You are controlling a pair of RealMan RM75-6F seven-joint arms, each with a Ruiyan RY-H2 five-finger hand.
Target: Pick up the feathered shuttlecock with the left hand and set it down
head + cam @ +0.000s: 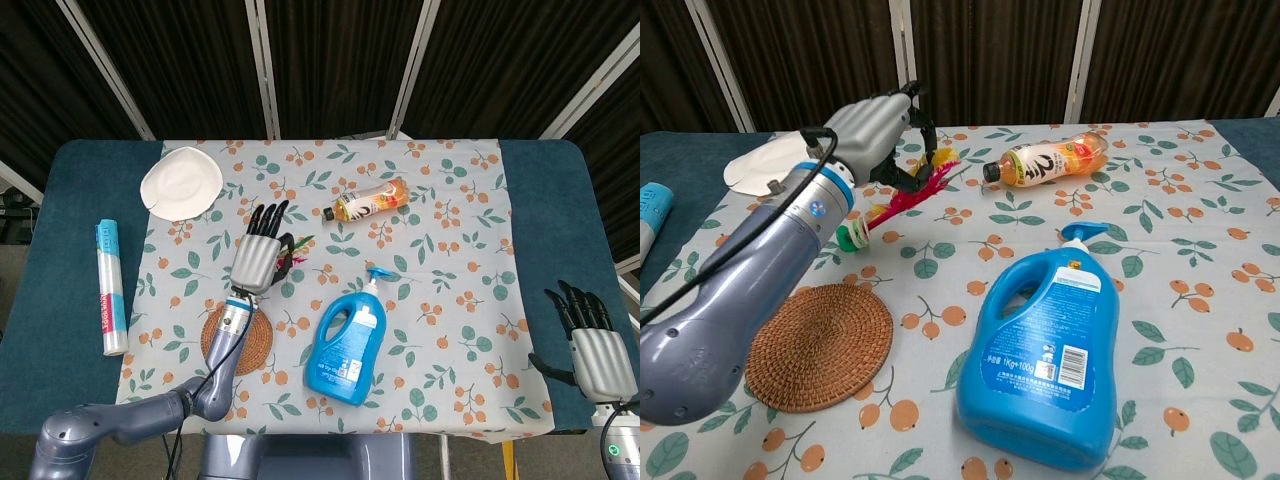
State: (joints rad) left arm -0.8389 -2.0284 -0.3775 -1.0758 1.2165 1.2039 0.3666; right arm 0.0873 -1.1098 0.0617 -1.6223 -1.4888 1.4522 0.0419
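Left hand point(262, 250) is the one doing the work, and from the head view it hovers over the middle-left of the floral tablecloth point(450, 300) with its dark fingers pointing away from the robot, the feathered shuttlecock point(292, 256) mostly hidden under its right edge, just a bit of red and green poking out. Can't tell from up there whether anything is actually pinched. Risk number one: the woven coaster point(238, 342) sits right under the wrist and the blue detergent bottle point(347, 345) is close on the right, so a sloppy swing could clip either one. The right hand point(592, 338) sits far off at the table's edge, fingers spread, holding nothing, so no trouble there. Chest view tells more: the left hand point(872, 135) looks to have its thumb and fingers closed on the shuttlecock point(905, 198) up at the feather end, with the green base hanging low toward the cloth, maybe touching it. That looks like a thin, off-balance hold, so the feathers could bend or slip out, and the thing might roll when set down. The orange drink bottle point(1045, 160) lies just behind, also knockable.
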